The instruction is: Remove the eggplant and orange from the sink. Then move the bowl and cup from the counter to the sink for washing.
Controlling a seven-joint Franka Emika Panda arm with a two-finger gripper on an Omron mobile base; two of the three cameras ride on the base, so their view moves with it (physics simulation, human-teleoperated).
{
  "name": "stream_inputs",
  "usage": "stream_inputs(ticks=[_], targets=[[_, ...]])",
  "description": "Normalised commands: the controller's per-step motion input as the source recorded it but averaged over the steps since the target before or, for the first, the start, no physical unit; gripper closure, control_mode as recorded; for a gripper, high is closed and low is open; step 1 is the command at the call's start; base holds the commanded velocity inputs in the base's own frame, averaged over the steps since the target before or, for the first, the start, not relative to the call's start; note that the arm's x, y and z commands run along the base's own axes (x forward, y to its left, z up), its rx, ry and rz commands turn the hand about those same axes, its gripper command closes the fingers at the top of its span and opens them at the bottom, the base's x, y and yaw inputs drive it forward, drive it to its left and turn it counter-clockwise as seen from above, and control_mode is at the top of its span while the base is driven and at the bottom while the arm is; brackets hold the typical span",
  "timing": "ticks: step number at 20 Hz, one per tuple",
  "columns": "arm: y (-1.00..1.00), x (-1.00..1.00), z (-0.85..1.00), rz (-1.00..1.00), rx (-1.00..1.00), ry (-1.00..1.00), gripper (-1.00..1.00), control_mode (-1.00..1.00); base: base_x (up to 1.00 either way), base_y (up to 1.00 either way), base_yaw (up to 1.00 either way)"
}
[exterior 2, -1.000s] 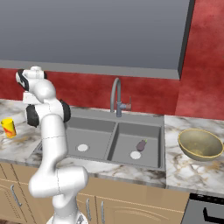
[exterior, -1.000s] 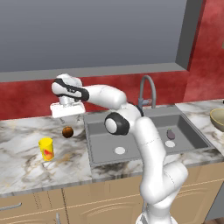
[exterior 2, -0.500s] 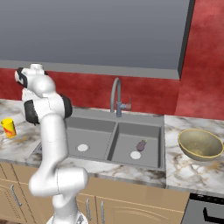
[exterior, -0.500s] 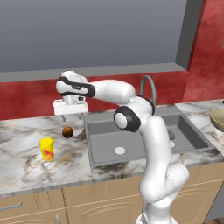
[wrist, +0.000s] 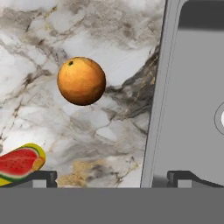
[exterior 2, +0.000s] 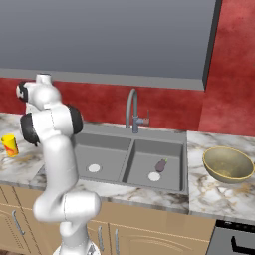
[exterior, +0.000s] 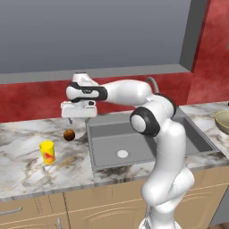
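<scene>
Orange (exterior: 69, 134): on the marble table (exterior: 27, 170), left of the sink (exterior: 112, 134), apart from its rim; round, no long axis; in the hand view its stem dimple sits on the upper side.
Eggplant (exterior 2: 160, 165): small, dark purple, in the right basin beside the white drain; long axis runs roughly from the drain toward the basin's back right corner; too small to tell which end is the stem.
Cup (exterior: 47, 152): upright on the table, front-left of the orange, well apart from it.
Bowl (exterior 2: 228, 163): upright on the table right of the sink, mouth up.
Claw (exterior: 77, 118): hangs above the orange, pointing down, fingers spread wide, released, grasping nothing.
Hand view: orange's bright pitted skin, cup's watermelon mark at the lower left, sink edge on the right.
Right base view: both basins, eggplant, bowl.
Left base view: orange under the claw.
Room: grey-veined marble top, tan cabinet fronts, red wall, grey panel above.
</scene>
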Motion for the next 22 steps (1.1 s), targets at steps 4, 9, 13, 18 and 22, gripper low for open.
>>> stream_inputs(ticks=[4,9,13,18,22], targets=[[-0.27,-0.19,0.16,0.00,0.05,-0.03,-1.00,-1.00,0.00,0.00,0.00],[-0.30,-0.19,0.16,0.00,0.05,0.00,-1.00,-1.00,0.00,0.00,0.00],[-0.34,-0.13,0.19,0.00,0.06,0.00,-1.00,-1.00,0.00,0.00,0.00],[-0.27,-0.16,0.14,0.01,0.01,0.00,-1.00,-1.00,0.00,0.00,0.00],[-0.27,-0.20,0.11,0.02,0.00,-0.03,-1.00,-1.00,0.00,0.00,0.00]])
